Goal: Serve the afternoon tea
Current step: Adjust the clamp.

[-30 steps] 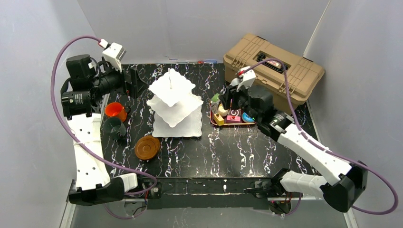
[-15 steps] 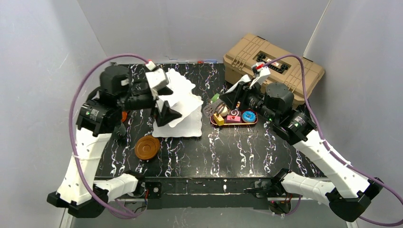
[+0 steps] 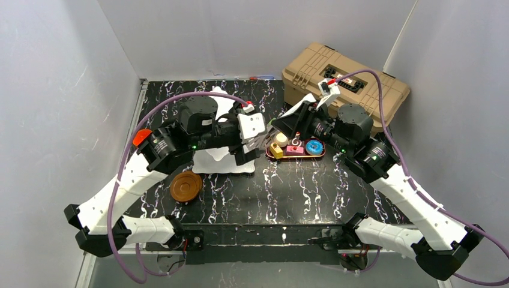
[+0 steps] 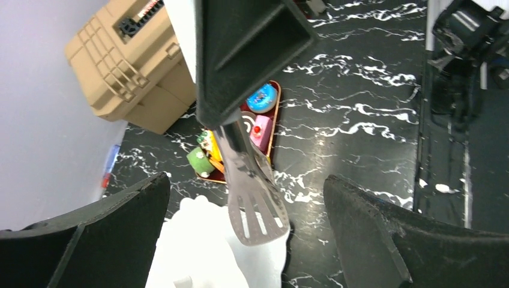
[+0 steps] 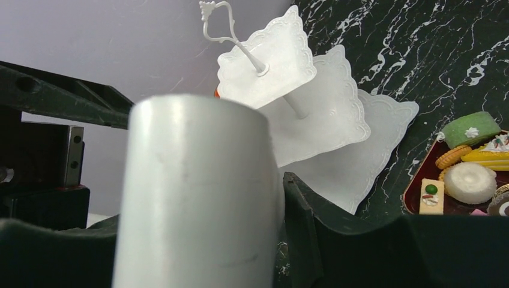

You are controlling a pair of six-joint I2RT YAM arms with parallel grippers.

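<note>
Left pincer (image 3: 251,149), swung rightward, gapes over stand (image 5: 327,120); right pincer (image 3: 285,126) grasps tongs (image 4: 255,204).

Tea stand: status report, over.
Left claw open, empty, over the stand edge. Right claw shut on tongs. Stand bare; pastries on tray. Tongs' tip close beside left claw.

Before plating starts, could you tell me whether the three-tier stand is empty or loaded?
Empty: the right wrist view shows the stand with all three plates bare.
</note>
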